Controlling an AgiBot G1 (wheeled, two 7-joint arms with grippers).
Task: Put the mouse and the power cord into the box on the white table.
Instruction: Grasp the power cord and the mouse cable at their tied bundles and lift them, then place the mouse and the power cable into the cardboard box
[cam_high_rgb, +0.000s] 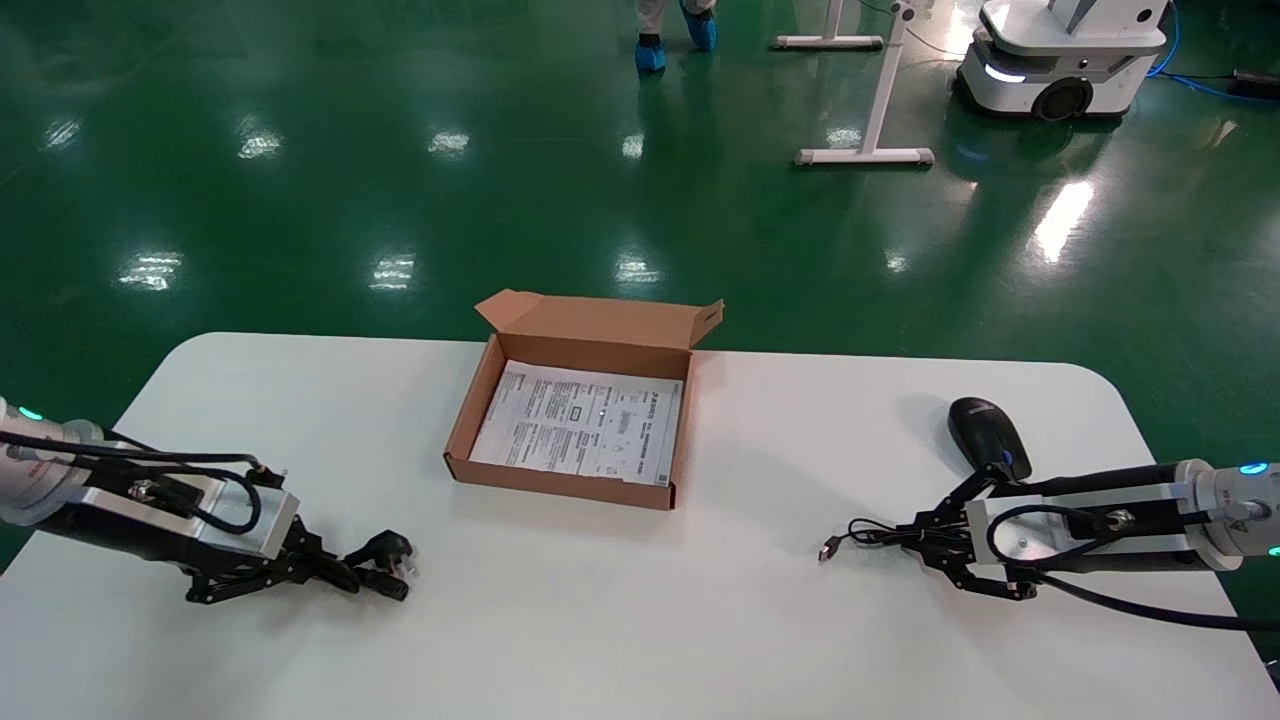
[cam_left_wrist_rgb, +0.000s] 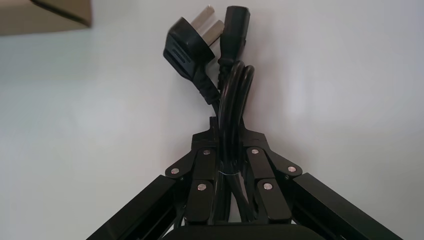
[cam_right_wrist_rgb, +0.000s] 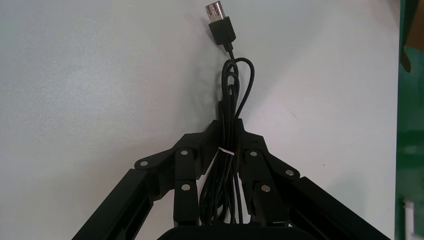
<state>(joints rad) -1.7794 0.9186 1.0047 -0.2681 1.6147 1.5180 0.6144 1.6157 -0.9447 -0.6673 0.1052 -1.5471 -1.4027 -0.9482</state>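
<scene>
Cardboard box sits open at the middle of the white desk, toward its far edge, flap raised at the back and a printed sheet lying flat inside as lining. Near the desk's left front, the left gripper lies low over the surface, clenched around the bundled power cord; in the left wrist view the fingers press the cord's loops from both sides, while the three-pin plug and the connector end stick out past the fingertips, side by side on the desk. On the right side, the right gripper is closed on the mouse's thin cable; the right wrist view shows the folded cable strands pinched between the fingers, with the USB plug reaching beyond them and resting on the desk. The mouse itself lies on the desk just beyond the right gripper, near the right edge, well apart from the box.
</scene>
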